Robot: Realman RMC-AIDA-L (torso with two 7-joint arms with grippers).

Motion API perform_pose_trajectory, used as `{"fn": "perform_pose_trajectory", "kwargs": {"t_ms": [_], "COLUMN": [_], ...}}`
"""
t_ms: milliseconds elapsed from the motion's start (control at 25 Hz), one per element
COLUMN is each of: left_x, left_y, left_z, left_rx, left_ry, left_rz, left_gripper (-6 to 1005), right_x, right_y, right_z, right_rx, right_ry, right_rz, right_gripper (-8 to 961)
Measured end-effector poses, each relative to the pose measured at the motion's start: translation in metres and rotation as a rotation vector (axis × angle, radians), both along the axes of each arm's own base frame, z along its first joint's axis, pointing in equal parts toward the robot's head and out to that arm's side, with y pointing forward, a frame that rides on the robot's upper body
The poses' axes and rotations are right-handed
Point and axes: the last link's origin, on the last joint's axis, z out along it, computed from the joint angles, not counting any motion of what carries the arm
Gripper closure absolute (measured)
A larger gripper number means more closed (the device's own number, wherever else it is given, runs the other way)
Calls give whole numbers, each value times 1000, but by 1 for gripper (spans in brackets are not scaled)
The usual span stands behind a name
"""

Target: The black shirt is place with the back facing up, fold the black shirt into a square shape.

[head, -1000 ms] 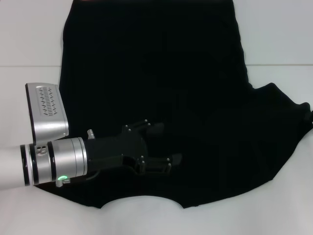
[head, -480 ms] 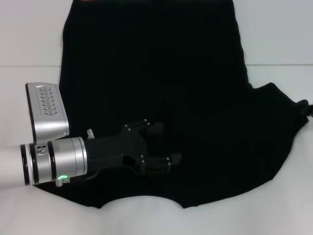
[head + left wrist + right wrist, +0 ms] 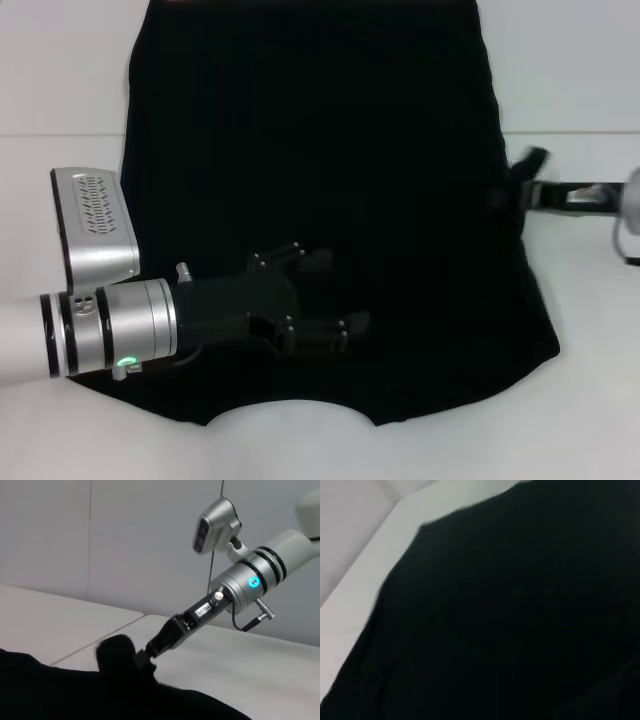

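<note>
The black shirt (image 3: pixel 320 150) lies spread on the white table, plain side up, and it fills the right wrist view (image 3: pixel 520 620). My left gripper (image 3: pixel 340 292) hovers open over its lower left part, fingers spread above the cloth. My right gripper (image 3: pixel 512 185) reaches in from the right at the shirt's right edge. In the left wrist view the right gripper (image 3: pixel 142 655) is shut on a raised lump of the shirt (image 3: pixel 117 655). The right sleeve is folded inward, so the right side runs nearly straight.
The white table (image 3: pixel 580 80) shows bare surface to the right of the shirt and along the near edge (image 3: pixel 300 450). A seam line crosses the table on both sides. A plain grey wall (image 3: pixel 125 540) stands behind.
The right sleeve, spread out to the right before, has been carried inward over the body. The right gripper has come into view holding it. The left gripper has not moved.
</note>
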Motion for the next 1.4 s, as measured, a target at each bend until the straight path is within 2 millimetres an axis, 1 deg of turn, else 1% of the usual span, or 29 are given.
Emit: {"fn": "perform_pose_trajectory", "kwargs": {"t_ms": [160, 520, 760, 880, 1080, 1200, 1320, 1400], "left_x": [0, -2, -2, -2, -3, -5, -9, -15], "left_y": [0, 2, 3, 3, 5, 6, 9, 11], "left_z": [0, 4, 5, 5, 7, 10, 15, 22], "left_rx": [2, 18, 22, 23, 34, 44, 54, 64], "left_ry": [0, -11, -10, -9, -13, -20, -32, -45], "left_rz": [2, 17, 15, 15, 24, 38, 84, 131], "left_gripper": [51, 51, 51, 51, 51, 51, 51, 51], "right_x": [-17, -27, -37, -39, -40, -35, -32, -31], "right_y": [-1, 1, 1, 1, 1, 1, 0, -1], "right_z": [-15, -22, -30, -31, -31, -27, -23, -21], "right_rx": [-83, -99, -121, -124, -123, -105, -83, -71], "right_ry": [-23, -19, -21, -19, -8, 6, 27, 46], "right_rz": [56, 61, 88, 95, 90, 75, 76, 91], "right_gripper": [949, 943, 938, 735, 626, 561, 496, 422]}}
